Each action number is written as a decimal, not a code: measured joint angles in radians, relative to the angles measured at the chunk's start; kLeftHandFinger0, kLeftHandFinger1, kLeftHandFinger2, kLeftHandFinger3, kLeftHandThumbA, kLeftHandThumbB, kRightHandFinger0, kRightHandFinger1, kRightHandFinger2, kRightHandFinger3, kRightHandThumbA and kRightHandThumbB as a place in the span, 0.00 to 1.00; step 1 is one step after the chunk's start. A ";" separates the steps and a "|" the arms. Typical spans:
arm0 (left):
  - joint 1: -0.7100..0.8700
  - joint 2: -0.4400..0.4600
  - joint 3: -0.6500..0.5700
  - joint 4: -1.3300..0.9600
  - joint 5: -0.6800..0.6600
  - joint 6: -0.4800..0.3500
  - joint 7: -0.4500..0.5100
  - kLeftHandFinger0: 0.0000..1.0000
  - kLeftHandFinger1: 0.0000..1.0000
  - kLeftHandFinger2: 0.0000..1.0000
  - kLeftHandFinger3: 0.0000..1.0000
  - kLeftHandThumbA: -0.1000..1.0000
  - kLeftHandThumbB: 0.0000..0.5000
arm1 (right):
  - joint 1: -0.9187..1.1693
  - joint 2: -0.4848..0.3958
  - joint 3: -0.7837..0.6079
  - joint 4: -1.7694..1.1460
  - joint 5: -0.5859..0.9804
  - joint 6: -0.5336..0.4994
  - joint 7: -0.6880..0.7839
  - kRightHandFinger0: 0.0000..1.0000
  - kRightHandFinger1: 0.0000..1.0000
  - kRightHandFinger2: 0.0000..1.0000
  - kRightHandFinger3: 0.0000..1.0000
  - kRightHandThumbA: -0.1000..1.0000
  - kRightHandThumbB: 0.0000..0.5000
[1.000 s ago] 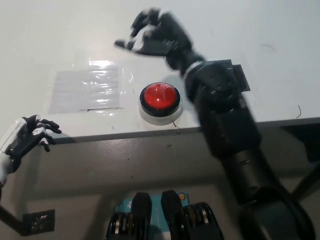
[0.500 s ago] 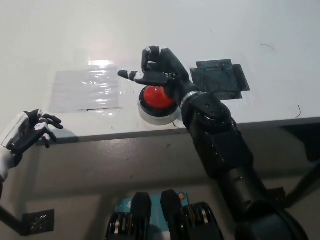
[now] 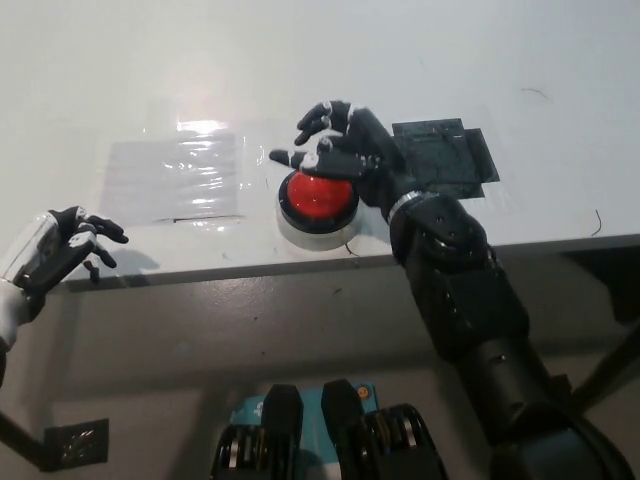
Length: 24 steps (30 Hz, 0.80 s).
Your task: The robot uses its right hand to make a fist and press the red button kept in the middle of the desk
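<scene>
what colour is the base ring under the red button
White, below a black collar around the red button; the head view shows the base.

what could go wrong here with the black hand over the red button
The black right hand sits over the far edge of the round red button with fingers curled but apart, not a tight fist, so a press may land off-centre or slip. The button's white base stands near the white desk edge and could shift.

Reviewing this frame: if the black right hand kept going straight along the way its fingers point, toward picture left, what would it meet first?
Probably nothing solid: the right hand points left above the red button, and beyond it lies only a flat clear plastic sheet taped to the desk. Height is unclear.
</scene>
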 measured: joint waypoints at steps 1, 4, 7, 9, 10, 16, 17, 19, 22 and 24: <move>-0.002 0.000 0.000 0.000 0.000 0.002 0.000 0.26 0.34 0.46 0.61 0.54 0.00 | 0.005 0.001 0.005 0.013 -0.002 -0.003 0.001 0.00 0.06 0.34 0.35 1.00 0.91; -0.006 0.000 0.001 0.000 0.000 0.004 0.000 0.28 0.36 0.48 0.60 0.54 0.00 | 0.011 0.007 0.011 0.028 -0.004 -0.020 0.001 0.00 0.05 0.32 0.32 1.00 0.92; -0.008 0.000 0.001 -0.001 -0.001 0.006 -0.001 0.26 0.34 0.46 0.58 0.54 0.00 | 0.020 0.012 0.022 0.030 -0.009 -0.040 -0.001 0.00 0.03 0.28 0.26 1.00 0.92; -0.011 0.000 0.001 -0.001 -0.001 0.010 -0.001 0.27 0.34 0.46 0.58 0.56 0.00 | 0.028 0.015 0.024 0.029 -0.010 -0.050 -0.002 0.00 0.03 0.27 0.25 1.00 0.95; -0.012 0.000 0.001 -0.001 -0.001 0.013 -0.001 0.27 0.34 0.45 0.58 0.56 0.00 | 0.029 0.017 0.024 0.029 -0.010 -0.056 -0.002 0.00 0.02 0.26 0.25 1.00 0.96; -0.017 0.000 0.001 -0.011 -0.001 0.031 -0.001 0.25 0.33 0.44 0.57 0.55 0.00 | 0.036 0.021 0.021 0.028 -0.006 -0.067 -0.003 0.00 0.00 0.26 0.25 1.00 0.98; -0.017 0.000 0.001 -0.010 -0.001 0.031 -0.001 0.26 0.33 0.44 0.57 0.55 0.00 | 0.037 0.022 0.021 0.028 -0.004 -0.068 -0.003 0.00 0.00 0.26 0.25 1.00 0.96; -0.017 0.000 0.002 -0.009 -0.002 0.031 -0.001 0.25 0.32 0.43 0.57 0.55 0.00 | 0.039 0.023 0.019 0.028 -0.002 -0.069 -0.003 0.00 0.00 0.25 0.25 1.00 0.96; -0.017 0.000 0.003 -0.007 -0.003 0.029 -0.002 0.23 0.31 0.43 0.57 0.55 0.00 | 0.041 0.024 0.018 0.028 -0.001 -0.071 -0.003 0.00 0.00 0.25 0.25 1.00 0.95; -0.017 0.000 0.004 -0.005 -0.003 0.027 -0.002 0.24 0.32 0.44 0.57 0.56 0.00 | 0.042 0.024 0.018 0.029 0.000 -0.073 -0.003 0.00 0.00 0.24 0.25 1.00 0.97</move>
